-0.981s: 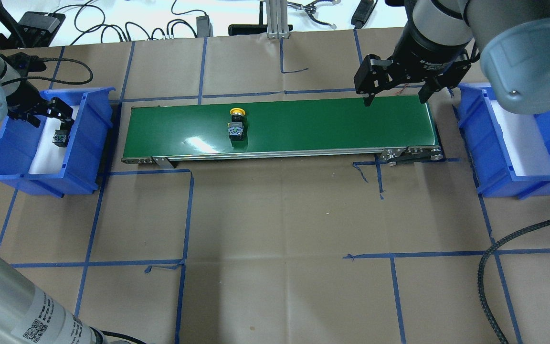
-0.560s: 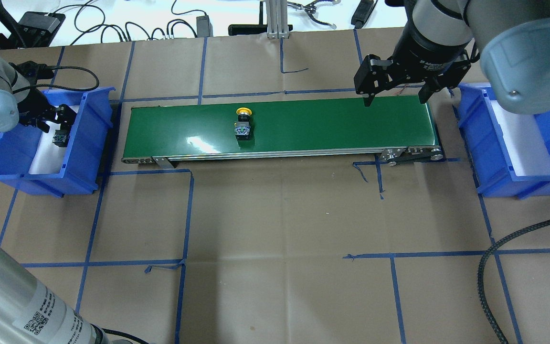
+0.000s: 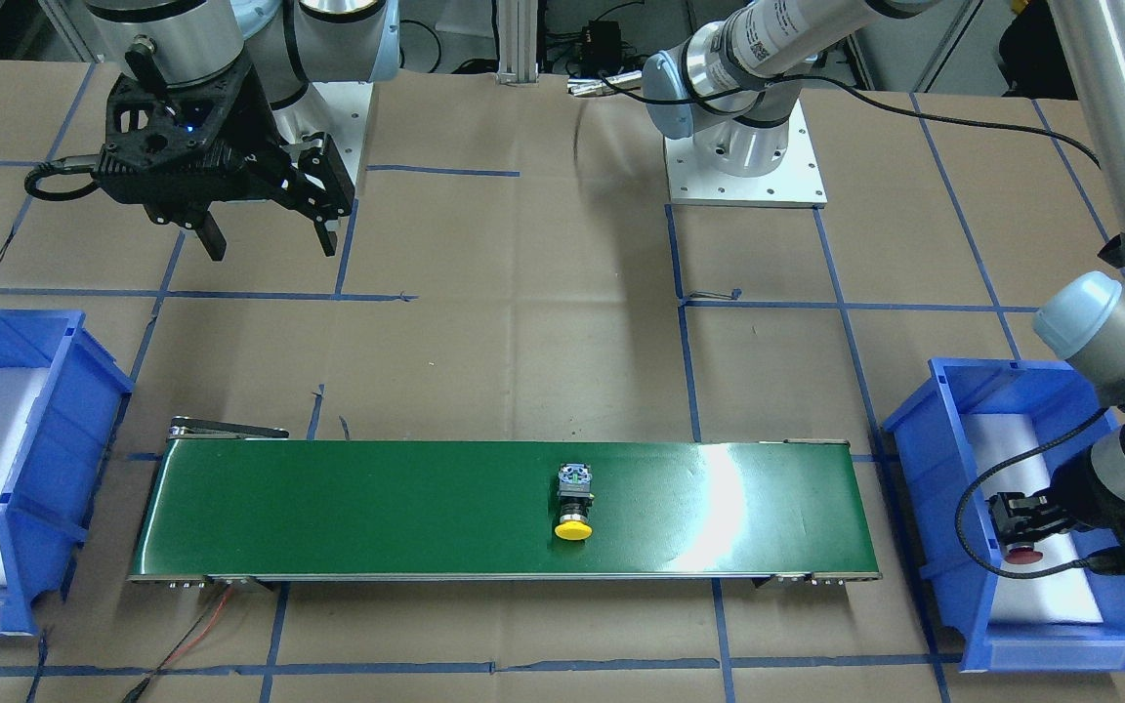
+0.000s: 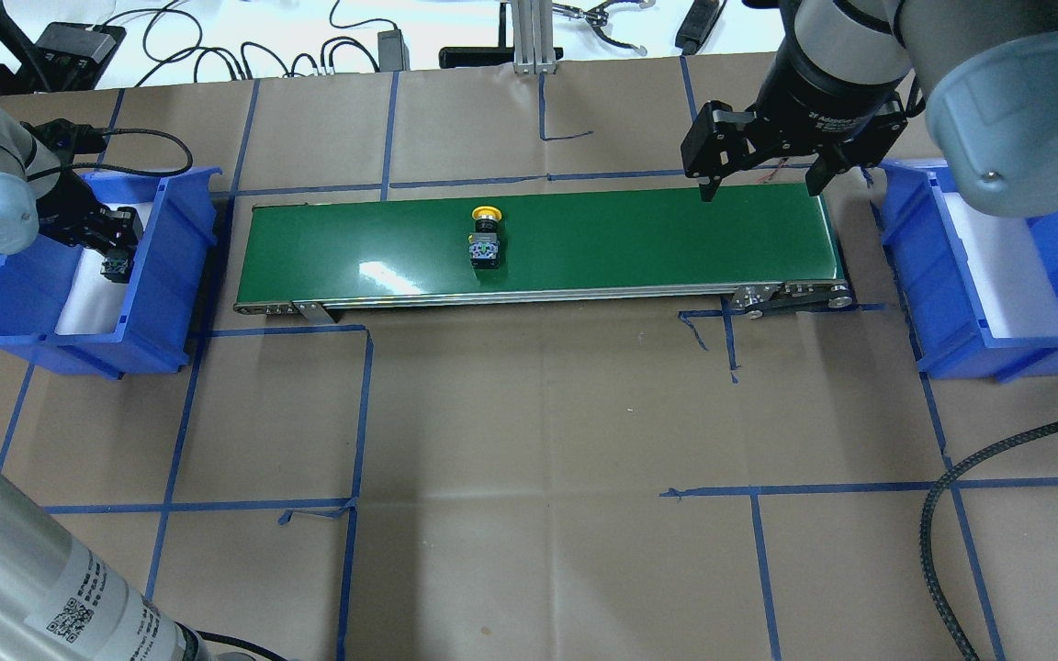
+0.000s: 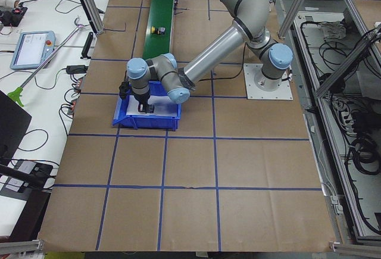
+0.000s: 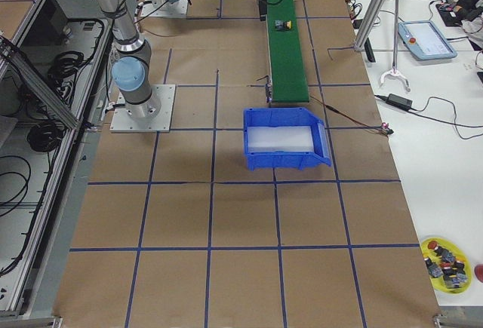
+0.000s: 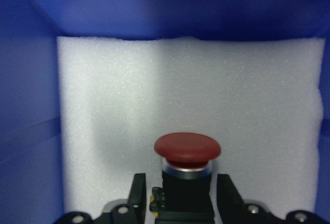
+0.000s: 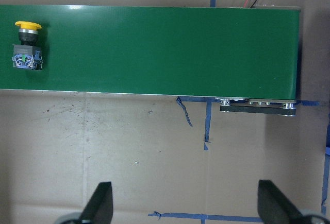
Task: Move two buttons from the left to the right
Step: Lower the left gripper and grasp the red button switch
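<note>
The yellow-capped button lies on its side on the green conveyor belt, left of the belt's middle; it shows at the far left of the right wrist view. The red-capped button rests on white foam inside the left blue bin. My left gripper is down in that bin, its fingers closing around the red button's black body. My right gripper hangs open and empty above the belt's right end, far from the yellow button.
The right blue bin, lined with white foam, stands just past the belt's right end. Brown paper with blue tape lines covers the table. A black braided cable curves in at the near right. Cables and devices lie beyond the far edge.
The yellow button has travelled a little to the right along the belt. My left gripper has lowered over the red button and narrowed from open to about half open around it. The right arm has held still.
</note>
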Robot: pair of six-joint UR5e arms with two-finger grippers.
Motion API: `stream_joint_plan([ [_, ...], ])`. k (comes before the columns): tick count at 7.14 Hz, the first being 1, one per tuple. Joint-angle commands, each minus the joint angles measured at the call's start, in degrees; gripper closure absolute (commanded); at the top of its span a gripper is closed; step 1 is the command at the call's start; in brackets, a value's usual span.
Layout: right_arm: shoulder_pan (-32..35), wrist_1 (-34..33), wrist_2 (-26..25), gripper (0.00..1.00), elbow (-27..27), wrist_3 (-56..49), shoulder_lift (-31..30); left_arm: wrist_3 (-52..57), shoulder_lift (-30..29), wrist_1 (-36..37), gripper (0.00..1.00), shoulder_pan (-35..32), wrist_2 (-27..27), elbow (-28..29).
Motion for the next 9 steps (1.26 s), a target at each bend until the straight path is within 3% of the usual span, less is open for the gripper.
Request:
stream_joint_plan([
  [1,0.04,-0.07,0.1,0.0,-0.09,-0.08,0.0,-0.06,2.3,-6.18,0.87,0.09,0.31,2.65],
  [4,0.04,-0.07,0.1,0.0,0.35,-0.17,0.09,0.3,9.42,-21.65,0.87,1.13,0.66,8.37],
  [9,-0.14,-0.15,-0.52,0.0,0.35,-0.26,0.09,-4.87,13.82,-23.63,0.87,-2.61,0.83,7.07],
])
